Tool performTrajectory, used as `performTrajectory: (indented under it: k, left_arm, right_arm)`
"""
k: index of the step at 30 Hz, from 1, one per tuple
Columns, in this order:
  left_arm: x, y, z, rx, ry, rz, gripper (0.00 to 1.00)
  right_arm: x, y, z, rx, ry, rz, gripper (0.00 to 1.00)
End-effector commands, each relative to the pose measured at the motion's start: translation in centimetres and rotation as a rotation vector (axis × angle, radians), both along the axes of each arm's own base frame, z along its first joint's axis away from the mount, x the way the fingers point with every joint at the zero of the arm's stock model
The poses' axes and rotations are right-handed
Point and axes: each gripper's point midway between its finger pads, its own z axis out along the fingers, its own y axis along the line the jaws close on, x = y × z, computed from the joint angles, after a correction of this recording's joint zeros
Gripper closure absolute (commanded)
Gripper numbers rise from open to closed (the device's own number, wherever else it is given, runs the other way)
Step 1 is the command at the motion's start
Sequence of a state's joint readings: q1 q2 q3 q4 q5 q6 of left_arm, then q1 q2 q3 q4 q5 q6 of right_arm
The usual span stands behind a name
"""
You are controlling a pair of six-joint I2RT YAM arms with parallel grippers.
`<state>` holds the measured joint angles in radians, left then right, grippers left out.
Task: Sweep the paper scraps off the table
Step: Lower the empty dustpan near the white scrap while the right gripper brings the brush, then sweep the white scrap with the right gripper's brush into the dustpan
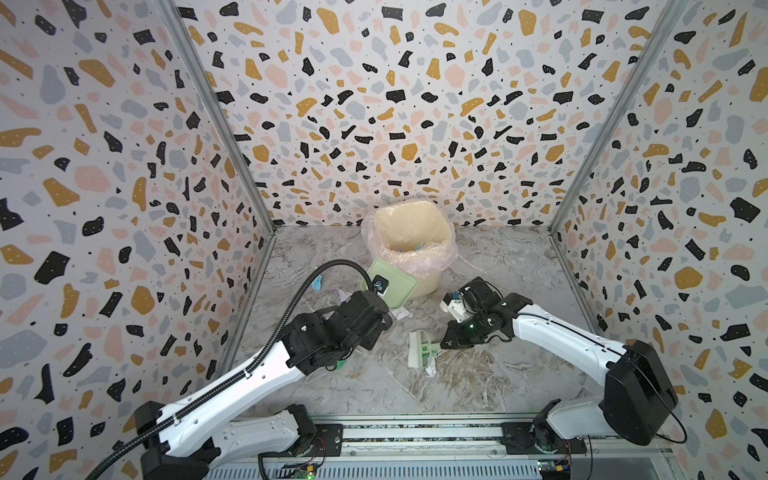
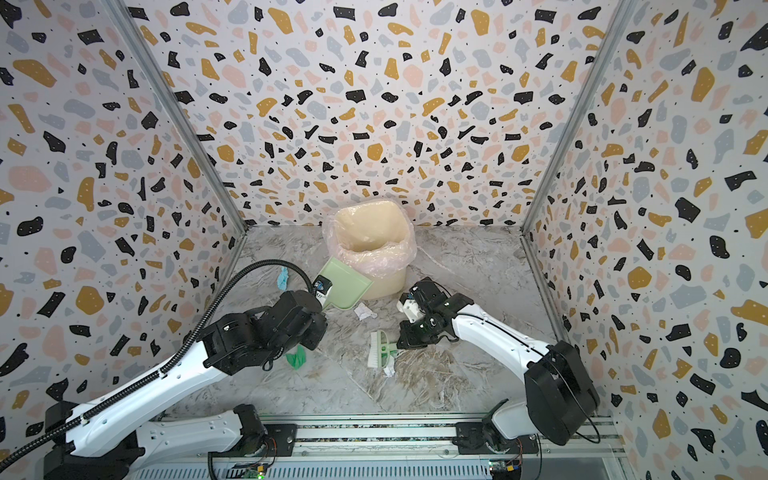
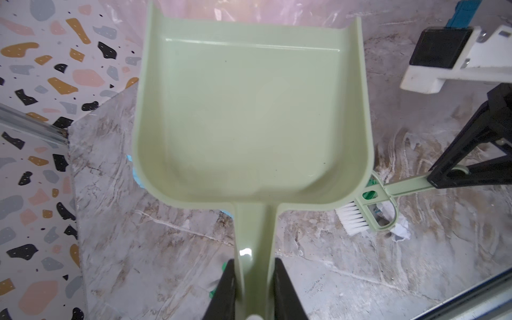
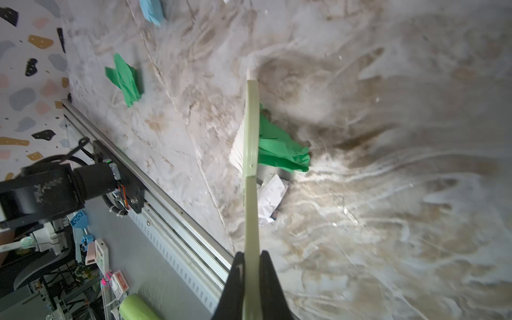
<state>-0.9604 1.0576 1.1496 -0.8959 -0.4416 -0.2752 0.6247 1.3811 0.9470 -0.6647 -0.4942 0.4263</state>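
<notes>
- Paper scraps (image 2: 365,311) lie loose on the table (image 2: 457,386): a white one near the bin (image 2: 382,286), a blue one (image 2: 282,277) toward the left wall, a green one (image 2: 296,358) by the left arm, and a green bit (image 4: 282,149) and a white bit (image 4: 270,196) just beside the brush (image 4: 250,124).
- Left gripper (image 3: 253,274) is clamped on the dustpan (image 3: 249,110) handle. The pan's empty, lip up at the bin liner. We reckon that's a dumping pose.
- Right gripper (image 4: 251,266) is squeezed tight on the brush handle, head low at the table, so we'd guess it's set to drag those two bits.

Cream bin (image 1: 432,284) with liner (image 1: 436,253), green dustpan (image 3: 249,110), brush (image 1: 417,349), speckled walls (image 1: 104,166)
</notes>
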Motion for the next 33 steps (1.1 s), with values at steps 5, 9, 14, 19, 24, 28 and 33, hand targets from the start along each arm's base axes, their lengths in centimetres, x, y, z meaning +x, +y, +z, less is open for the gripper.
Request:
performTrajectory:
  k: [5, 9, 14, 19, 24, 28, 33]
  left_arm:
    - [-2.4, -3.6, -2.6, -0.063, 0.104, -0.086, 1.00]
    - [-4.4, -5.4, -4.6, -0.077, 0.167, -0.131, 1.00]
    - [-6.8, -6.8, -6.9, -0.081, 0.240, -0.168, 1.00]
    - [-8.8, -6.9, -8.0, -0.093, 0.295, -0.165, 1.00]
    - [-10.8, -6.7, -9.6, -0.091, 0.367, -0.170, 1.00]
    - [-12.6, -6.7, -11.6, -0.042, 0.435, -0.187, 1.00]
    - [-14.5, -6.8, -13.5, -0.022, 0.492, -0.204, 1.00]
  right_arm:
    - [-0.5, -6.9, -0.6, -0.190, 0.001, -0.030, 1.00]
    - [0.3, -8.9, 0.1, -0.238, -0.023, -0.047, 1.00]
    - [1.6, -9.2, 2.0, -0.199, -0.056, -0.080, 1.00]
    - [3.1, -9.2, 6.2, -0.163, -0.138, -0.126, 1.00]
    - [3.3, -9.9, 8.9, -0.184, -0.178, -0.159, 1.00]
    - [2.3, -11.0, 8.9, -0.236, -0.166, -0.170, 1.00]
    - [0.1, -12.2, 8.3, -0.359, -0.147, -0.154, 1.00]
